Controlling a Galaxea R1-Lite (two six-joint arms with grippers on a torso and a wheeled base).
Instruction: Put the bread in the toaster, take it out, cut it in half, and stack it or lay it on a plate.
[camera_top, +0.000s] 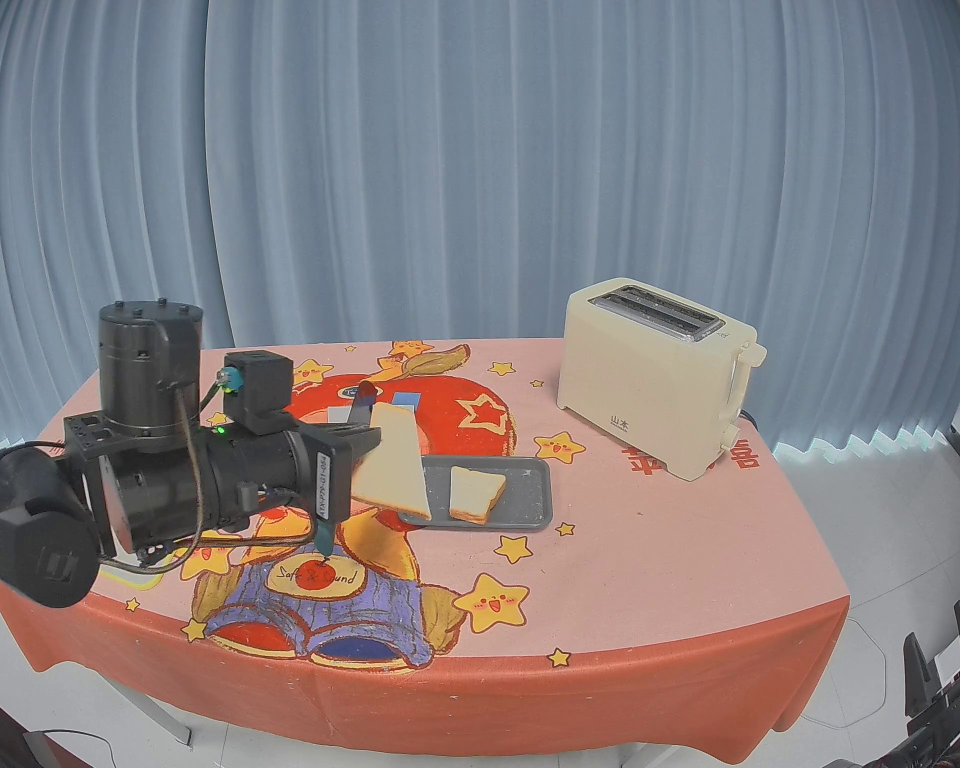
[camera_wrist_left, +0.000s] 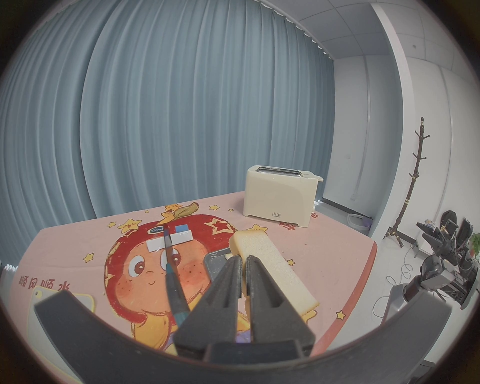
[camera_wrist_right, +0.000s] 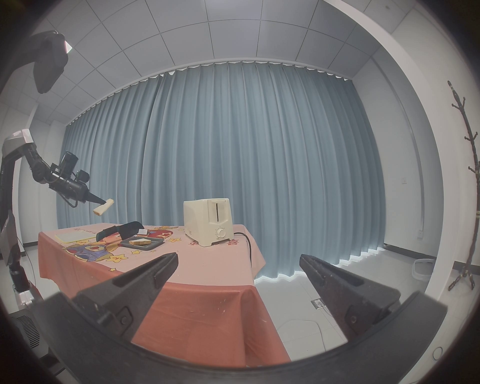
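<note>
Left gripper (camera_wrist_left: 244, 260) clamped on a bread half (camera_top: 395, 470) held above the tray's (camera_top: 530, 505) left end, second half (camera_top: 476, 494) lying in it, toaster (camera_top: 650, 375) far right with empty slots, right gripper (camera_wrist_right: 237, 260) spread wide, so only plating the held half looks outstanding.

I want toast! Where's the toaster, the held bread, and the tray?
toaster (camera_top: 640, 400), head view, on its front side.
held bread (camera_top: 392, 465), head view, on its flat face.
tray (camera_top: 528, 495), head view, on its bare right part.
</note>
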